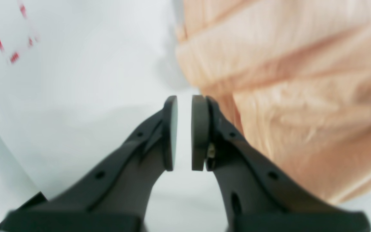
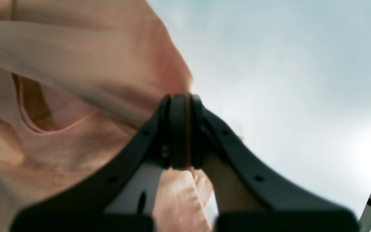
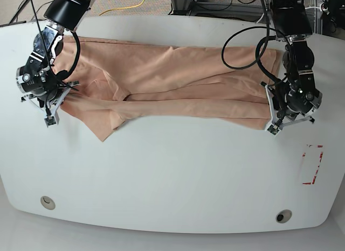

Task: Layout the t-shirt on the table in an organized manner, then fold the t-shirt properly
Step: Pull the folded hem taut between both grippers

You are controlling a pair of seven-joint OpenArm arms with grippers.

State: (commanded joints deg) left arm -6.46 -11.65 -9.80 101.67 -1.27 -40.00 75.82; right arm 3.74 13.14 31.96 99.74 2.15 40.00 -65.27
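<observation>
The peach t-shirt (image 3: 172,83) lies stretched sideways across the far half of the white table (image 3: 172,181), wrinkled, with a flap folded down at its near left. In the base view my right gripper (image 3: 52,117) is at the shirt's left end. The right wrist view shows this gripper (image 2: 179,100) shut on the t-shirt (image 2: 60,64), with cloth bunched around the pads. My left gripper (image 3: 273,127) is at the shirt's right end. Its pads (image 1: 184,106) stand slightly open with bare table (image 1: 92,80) showing between them, just beside the cloth edge (image 1: 285,80).
A red-tape rectangle (image 3: 312,164) marks the table at the right, also visible as red tape (image 1: 8,42) in the left wrist view. Two grommet holes (image 3: 47,202) (image 3: 283,215) sit near the front edge. Cables and a yellow cord (image 3: 126,7) lie behind the table.
</observation>
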